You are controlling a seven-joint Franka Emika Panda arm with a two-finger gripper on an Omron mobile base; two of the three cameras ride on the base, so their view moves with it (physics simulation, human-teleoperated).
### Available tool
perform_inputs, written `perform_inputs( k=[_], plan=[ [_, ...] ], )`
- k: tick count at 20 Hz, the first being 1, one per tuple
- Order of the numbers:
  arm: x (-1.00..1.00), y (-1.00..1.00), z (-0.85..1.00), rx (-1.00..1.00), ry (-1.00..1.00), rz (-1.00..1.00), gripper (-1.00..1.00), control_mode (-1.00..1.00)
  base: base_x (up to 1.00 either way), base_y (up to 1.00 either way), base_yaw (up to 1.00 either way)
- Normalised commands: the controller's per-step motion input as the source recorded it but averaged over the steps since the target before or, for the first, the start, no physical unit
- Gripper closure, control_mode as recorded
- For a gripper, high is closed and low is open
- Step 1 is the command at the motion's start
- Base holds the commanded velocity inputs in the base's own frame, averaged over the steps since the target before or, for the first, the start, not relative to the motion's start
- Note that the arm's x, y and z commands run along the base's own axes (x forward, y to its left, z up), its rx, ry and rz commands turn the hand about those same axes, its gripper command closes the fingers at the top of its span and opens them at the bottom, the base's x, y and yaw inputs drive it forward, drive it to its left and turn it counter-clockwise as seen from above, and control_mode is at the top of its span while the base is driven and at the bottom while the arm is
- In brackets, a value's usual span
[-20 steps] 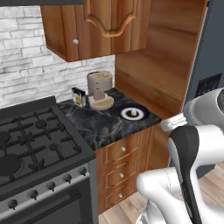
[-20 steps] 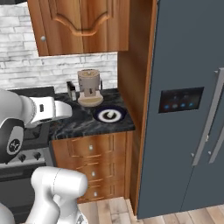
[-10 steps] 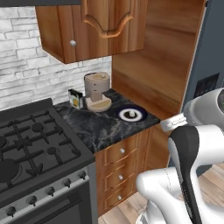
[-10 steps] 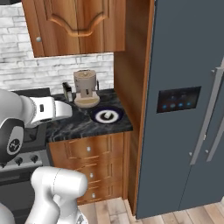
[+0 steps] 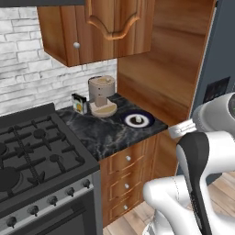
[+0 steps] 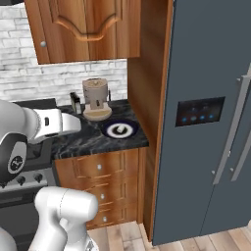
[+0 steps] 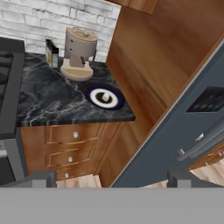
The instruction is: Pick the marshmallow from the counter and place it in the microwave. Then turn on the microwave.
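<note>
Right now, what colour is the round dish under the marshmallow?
The dish is dark blue with a white centre; the hand view shows it best.

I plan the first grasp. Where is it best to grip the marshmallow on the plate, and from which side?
Probably from above: the marshmallow stands as a small stubby lump at the middle of the round plate, whose rim blocks a low side approach. Close the jaws across its narrow sides, gently, as it looks soft.

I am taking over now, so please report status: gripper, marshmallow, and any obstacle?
Gripper open, empty, short of the counter. Marshmallow sits on round dish, untouched. Beige appliance stands behind the dish; approach looks free.
</note>
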Motion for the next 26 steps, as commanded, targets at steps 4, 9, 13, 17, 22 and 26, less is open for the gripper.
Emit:
perform_inputs(
  k=[4, 9, 13, 17, 22, 26],
  plan=[
    [0.01, 0.05, 0.00, 0.00, 0.00, 0.00, -1.00, -1.00, 0.00, 0.00, 0.00],
    [0.11, 0.06, 0.00, 0.04, -0.07, 0.00, -1.00, -1.00, 0.00, 0.00, 0.00],
    [0.13, 0.10, 0.00, 0.06, -0.05, 0.00, -1.00, -1.00, 0.00, 0.00, 0.00],
    [0.13, 0.08, 0.00, 0.06, -0.07, 0.00, -1.00, -1.00, 0.00, 0.00, 0.00],
    [0.09, 0.09, 0.00, 0.06, -0.08, 0.00, -1.00, -1.00, 0.00, 0.00, 0.00],
    [0.02, 0.01, 0.00, 0.05, -0.08, 0.00, -1.00, -1.00, 0.00, 0.00, 0.00]
  ],
)
